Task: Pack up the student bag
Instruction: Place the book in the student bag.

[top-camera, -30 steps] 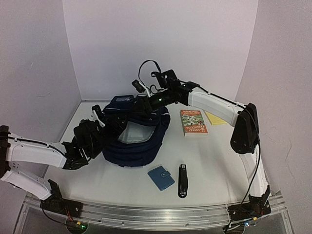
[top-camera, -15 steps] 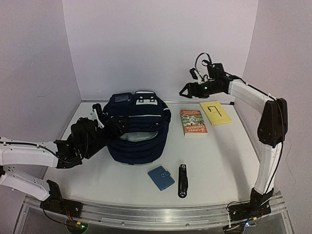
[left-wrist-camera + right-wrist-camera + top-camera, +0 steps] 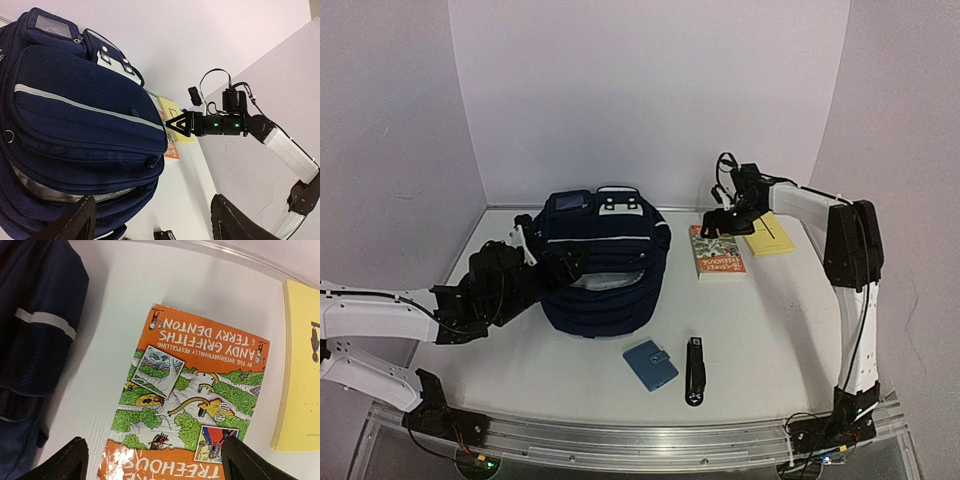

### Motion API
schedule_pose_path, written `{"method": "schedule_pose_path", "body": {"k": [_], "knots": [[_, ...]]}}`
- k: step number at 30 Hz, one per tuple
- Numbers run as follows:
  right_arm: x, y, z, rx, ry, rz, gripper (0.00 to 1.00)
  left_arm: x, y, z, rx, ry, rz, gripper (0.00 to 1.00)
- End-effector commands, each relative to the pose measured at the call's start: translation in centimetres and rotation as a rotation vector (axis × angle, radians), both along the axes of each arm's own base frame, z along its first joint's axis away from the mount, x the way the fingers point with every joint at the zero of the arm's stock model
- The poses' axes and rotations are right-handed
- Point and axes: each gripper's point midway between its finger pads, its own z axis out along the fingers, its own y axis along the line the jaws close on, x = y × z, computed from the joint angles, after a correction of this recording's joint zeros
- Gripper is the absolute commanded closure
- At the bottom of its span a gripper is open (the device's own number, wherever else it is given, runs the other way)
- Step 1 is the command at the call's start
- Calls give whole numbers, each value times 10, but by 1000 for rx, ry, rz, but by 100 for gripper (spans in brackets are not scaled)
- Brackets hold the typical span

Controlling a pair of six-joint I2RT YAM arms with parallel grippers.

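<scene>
Student bag (image 3: 603,268) sits centre-left on the desk (image 3: 770,330), main compartment unzipped, grey lining showing. Left tool (image 3: 552,264) is spread and empty, just beside the bag's left side; can't tell if it touches. Right tool (image 3: 156,463) is spread and empty, hovering over the orange book (image 3: 717,251). A yellow book (image 3: 767,235) lies just right of the orange one. Blue wallet (image 3: 650,364) and a slim black item (image 3: 694,370) lie near the front.

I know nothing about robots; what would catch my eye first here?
A bulky navy student bag sits left of centre on the white table, partly unzipped. To its right, the right arm reaches over a bright orange-and-green paperback beside a yellow book.
</scene>
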Motion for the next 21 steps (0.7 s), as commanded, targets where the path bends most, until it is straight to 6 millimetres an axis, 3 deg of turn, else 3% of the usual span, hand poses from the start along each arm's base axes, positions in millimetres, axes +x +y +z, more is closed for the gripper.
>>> {"method": "schedule_pose_path", "body": {"k": [1,6,10,15,21], "knots": [[5,-19,-12,-79,16,-62,6,0,-11,28,-8,-45,-32,17],[-3,-14,-34,-72,66,-15,5,8,-48,22,177,-19,-114,11],[2,-13,-38,-91,64,-13,3,12,-71,17,179,-21,-168,11],[-6,-17,-61,-142,112,0,2,14,-74,15,164,-22,-164,11],[-35,-23,-90,-171,213,41,2,12,-70,14,165,-17,-160,11]]}}
